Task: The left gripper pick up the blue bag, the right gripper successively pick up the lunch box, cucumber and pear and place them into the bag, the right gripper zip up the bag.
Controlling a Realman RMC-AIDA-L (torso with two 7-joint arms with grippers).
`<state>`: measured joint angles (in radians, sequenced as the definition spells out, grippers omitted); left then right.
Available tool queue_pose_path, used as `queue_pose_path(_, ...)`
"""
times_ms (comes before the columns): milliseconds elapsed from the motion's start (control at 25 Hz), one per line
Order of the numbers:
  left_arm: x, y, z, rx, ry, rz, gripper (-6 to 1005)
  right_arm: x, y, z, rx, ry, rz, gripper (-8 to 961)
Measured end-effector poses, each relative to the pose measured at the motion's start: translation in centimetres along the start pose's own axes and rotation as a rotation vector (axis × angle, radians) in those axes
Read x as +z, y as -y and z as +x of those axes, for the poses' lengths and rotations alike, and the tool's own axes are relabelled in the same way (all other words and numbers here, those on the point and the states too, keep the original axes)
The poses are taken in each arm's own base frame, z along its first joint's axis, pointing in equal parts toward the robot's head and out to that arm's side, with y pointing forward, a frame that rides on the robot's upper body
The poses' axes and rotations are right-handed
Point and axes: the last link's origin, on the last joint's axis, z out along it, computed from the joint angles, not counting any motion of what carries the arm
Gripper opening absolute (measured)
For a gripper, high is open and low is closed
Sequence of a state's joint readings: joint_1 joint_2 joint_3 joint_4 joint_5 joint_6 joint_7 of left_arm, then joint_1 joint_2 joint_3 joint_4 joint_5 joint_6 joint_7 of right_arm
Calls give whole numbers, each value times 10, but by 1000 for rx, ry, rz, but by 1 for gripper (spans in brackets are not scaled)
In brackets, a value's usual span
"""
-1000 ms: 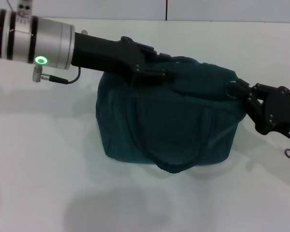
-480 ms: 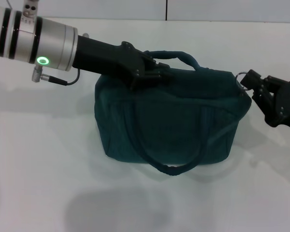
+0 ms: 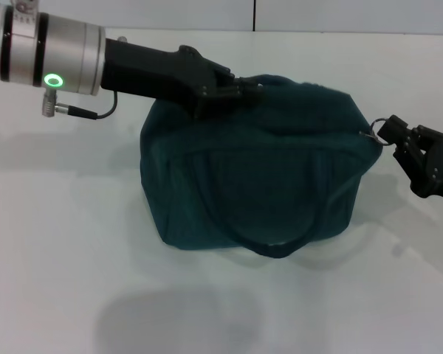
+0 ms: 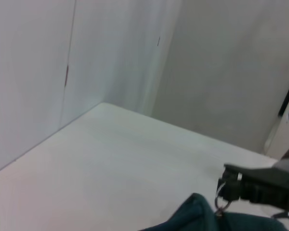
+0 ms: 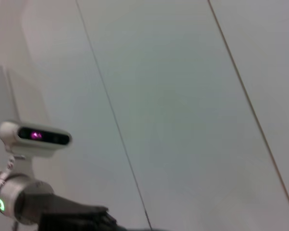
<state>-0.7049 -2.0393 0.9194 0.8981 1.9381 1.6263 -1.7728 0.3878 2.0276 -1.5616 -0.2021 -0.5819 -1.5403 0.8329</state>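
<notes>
The blue bag [image 3: 258, 177] stands on the white table, its near loop handle hanging down the front. My left gripper [image 3: 232, 92] reaches in from the left and is shut on the fabric at the bag's top. At the bag's right end, my right gripper [image 3: 396, 139] is shut on the silver ring pull [image 3: 379, 127] of the zipper. The left wrist view shows the right gripper [image 4: 231, 185] with the ring pull [image 4: 221, 204] at its tip, above a corner of the bag [image 4: 197, 216]. The lunch box, cucumber and pear are out of view.
The white table [image 3: 74, 243] stretches out on all sides of the bag, with a pale wall behind it. The right wrist view shows the left arm's silver wrist [image 5: 14, 204] and its wrist camera [image 5: 34, 136] against a wall.
The right gripper has moved a little right, still at the bag's right end with the ring pull. The far handle that stood up half a second ago has sunk to a low arc behind the bag's top.
</notes>
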Motion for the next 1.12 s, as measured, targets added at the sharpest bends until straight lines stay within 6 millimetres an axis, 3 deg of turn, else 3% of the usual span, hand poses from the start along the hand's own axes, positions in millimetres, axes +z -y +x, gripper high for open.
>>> queue_pose_path(480,-6,0,4,-28,-13,-6,50,0,10,10,1,-68,66,15)
queue_pose_path(1120,-15,5,5,-34,-23,17,45,7,24,16,-15,-139,138,14)
